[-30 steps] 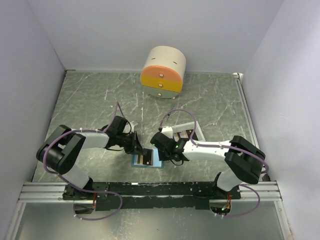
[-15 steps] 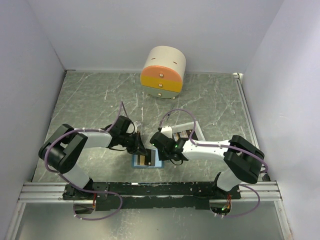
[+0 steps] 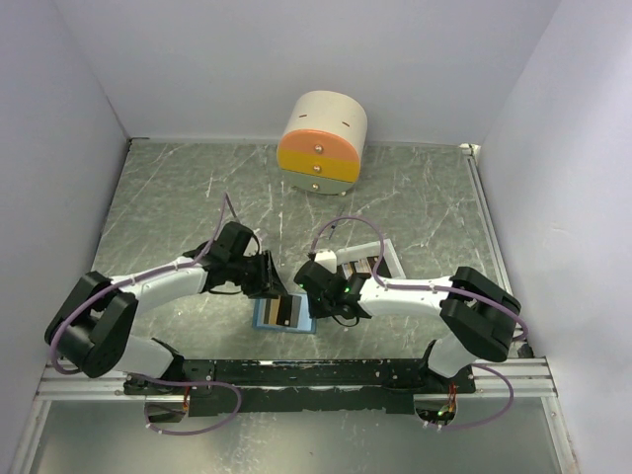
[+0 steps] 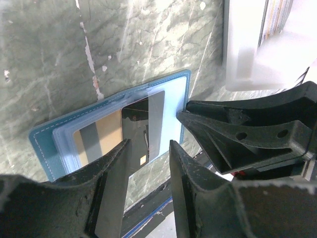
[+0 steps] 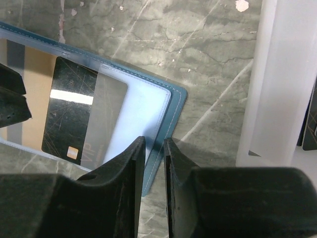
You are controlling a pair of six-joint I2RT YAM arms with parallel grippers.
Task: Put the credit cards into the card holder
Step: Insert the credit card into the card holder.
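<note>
Left claw point(image 4: 148, 146) was open: fingers parted, hovering over the near end of the dark card point(image 4: 141, 124), nothing clamped. In the top view it sat at the card holder's point(image 3: 265, 318) 11 o'clock.

Right claw point(image 5: 154, 141) had its fingers only a narrow slit apart, with the tips at the holder's stitched edge. I couldn't tell whether it pinched that edge or just pressed on it. In the top view it was at the holder's 2 o'clock.

The holder lay open and flat on the bench point(image 3: 178, 197), at about 6 o'clock of the bench, between the two claws. The dark card lay on it, partly under the clear pocket, chip end sticking out. A tan card point(image 4: 106, 131) was beside it, under the same clear pocket – their edges looked to be touching or overlapping.

White tray point(image 3: 395, 262) was at the holder's 2 o'clock, just beyond the right claw. More cards point(image 4: 275, 20) were in it, stacked or on edge – I couldn't count them. One dark one showed at the right wrist view's 3 o'clock edge.

Round drawer box point(image 3: 321, 138) stood at the bench's 12 o'clock against the back wall, well apart from everything else.
</note>
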